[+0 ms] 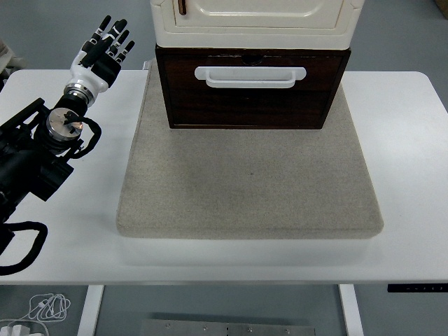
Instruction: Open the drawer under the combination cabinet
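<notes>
A dark brown drawer [249,91] with a white bar handle [250,76] sits under a cream cabinet [253,21] at the back middle of the table. The drawer front looks flush with its frame, closed. My left hand [106,45] is low over the table's far left, well left of the drawer, its fingers spread and holding nothing. The left arm [42,147] comes in from the left edge. No right arm shows.
The cabinet stands on a beige felt mat [248,182] covering the middle of the white table [406,140]. Black cables [21,245] loop at the near left edge. White cords [42,308] lie on the floor below.
</notes>
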Controlling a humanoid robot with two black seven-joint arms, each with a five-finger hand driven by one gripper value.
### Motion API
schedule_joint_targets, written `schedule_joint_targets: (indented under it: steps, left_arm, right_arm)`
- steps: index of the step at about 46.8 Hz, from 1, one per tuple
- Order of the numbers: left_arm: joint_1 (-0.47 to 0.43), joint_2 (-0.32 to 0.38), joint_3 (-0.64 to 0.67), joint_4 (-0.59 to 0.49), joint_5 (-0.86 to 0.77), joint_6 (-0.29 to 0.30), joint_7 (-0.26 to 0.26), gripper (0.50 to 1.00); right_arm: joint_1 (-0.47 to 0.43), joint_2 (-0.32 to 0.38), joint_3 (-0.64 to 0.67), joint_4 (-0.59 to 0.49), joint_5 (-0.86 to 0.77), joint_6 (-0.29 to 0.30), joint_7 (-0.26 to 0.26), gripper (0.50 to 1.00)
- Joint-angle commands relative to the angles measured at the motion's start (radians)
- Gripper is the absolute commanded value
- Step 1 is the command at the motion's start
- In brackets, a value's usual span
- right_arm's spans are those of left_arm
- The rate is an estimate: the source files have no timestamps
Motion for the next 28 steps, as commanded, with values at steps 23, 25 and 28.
schedule_joint_targets:
  steps: [23,25,28]
  left_arm:
    - [0.0,0.014,-0.009,0.006,-0.009,-0.092,0.0,1.0]
    - [0.0,0.015,0.001,0.011,0.0,-0.097,0.0,1.0]
    - [0.0,0.02,0.003,0.014,0.002,-0.098,0.0,1.0]
  right_arm:
    - [0.0,0.0,0.0,0.0,0.0,0.0,0.0,0.926]
    - [0.0,0.0,0.0,0.0,0.0,0.0,0.0,0.926]
    - [0.0,0.0,0.0,0.0,0.0,0.0,0.0,0.926]
